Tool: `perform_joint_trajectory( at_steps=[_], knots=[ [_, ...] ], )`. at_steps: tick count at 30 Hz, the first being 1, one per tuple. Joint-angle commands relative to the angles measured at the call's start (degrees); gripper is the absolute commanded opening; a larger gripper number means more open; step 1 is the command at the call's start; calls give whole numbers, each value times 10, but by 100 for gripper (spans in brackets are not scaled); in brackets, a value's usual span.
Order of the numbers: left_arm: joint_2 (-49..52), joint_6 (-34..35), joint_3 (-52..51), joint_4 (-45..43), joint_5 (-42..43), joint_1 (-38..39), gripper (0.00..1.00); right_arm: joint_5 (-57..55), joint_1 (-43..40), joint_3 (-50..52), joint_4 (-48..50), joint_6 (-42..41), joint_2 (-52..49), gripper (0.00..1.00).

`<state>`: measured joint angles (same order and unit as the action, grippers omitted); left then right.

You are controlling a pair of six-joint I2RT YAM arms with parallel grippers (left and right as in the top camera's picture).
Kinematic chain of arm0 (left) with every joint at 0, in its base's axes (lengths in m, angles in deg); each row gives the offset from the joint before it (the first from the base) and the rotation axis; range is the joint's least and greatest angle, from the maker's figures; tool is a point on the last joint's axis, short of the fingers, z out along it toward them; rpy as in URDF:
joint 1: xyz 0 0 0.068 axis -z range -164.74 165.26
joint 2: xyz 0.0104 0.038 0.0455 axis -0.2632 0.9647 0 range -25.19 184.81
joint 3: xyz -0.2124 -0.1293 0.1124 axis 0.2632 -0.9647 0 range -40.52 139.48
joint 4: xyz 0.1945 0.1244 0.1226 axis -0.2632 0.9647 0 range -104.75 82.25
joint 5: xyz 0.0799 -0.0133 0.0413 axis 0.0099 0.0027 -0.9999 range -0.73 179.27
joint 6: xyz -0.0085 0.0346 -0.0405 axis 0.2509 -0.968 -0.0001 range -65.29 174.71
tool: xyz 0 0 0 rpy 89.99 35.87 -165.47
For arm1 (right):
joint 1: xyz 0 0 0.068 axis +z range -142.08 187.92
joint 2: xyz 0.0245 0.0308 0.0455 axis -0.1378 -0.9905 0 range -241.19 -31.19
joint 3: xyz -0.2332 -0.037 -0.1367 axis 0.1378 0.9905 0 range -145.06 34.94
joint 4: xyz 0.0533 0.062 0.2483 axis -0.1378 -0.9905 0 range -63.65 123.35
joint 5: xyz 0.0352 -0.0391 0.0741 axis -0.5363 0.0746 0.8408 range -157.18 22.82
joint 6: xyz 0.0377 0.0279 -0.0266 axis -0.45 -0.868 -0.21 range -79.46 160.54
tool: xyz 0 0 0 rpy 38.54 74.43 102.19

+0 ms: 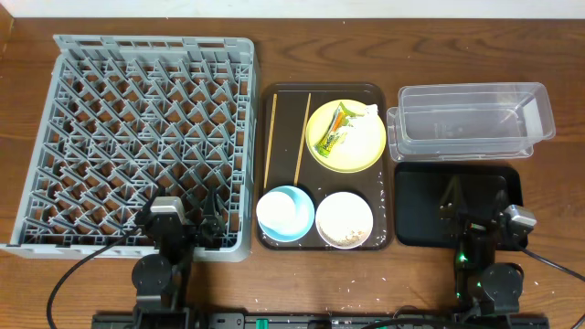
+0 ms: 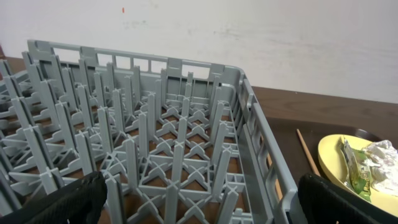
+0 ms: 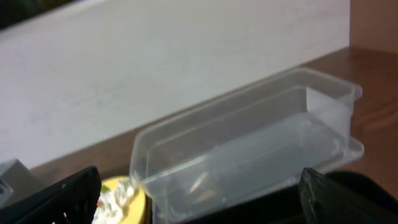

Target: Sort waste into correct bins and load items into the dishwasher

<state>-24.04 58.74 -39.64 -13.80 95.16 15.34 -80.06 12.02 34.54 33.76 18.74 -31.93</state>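
Left end effector (image 1: 179,217) and right end effector (image 1: 462,212) both gape wide, holding nothing. The snack wrapper (image 1: 335,131) on the yellow plate (image 1: 366,151) looks light, crinkly and slippery; best pinched mid-body

A wooden table (image 1: 27,283), reddish brown, runs under everything and shows bare outside the right fingers (image 3: 62,198), and again behind both pairs. On it, in the stretch between the two pairs of fingers, a dark brown serving tray (image 1: 286,146) lies flat, its near end about level with them and the rest reaching ahead. Far beyond the fingers a plain white wall (image 2: 280,37) stands along the table's back edge, with a tiny red speck high up.
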Motion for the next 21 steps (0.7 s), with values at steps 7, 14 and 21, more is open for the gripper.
perform_joint_trajectory(
  at_steps=[7, 14, 21],
  knots=[
    [3, 133, -6, -9, 124, -2, 99, 122, -4, 1, 2, -56, 1, 99],
    [48, 161, 112, 13, 167, -2, 99, 335, -4, -45, -13, -88, -13, 99],
    [355, 95, 461, 323, 179, -1, 99, 384, -4, -328, -236, 14, -254, 99]
  ],
)
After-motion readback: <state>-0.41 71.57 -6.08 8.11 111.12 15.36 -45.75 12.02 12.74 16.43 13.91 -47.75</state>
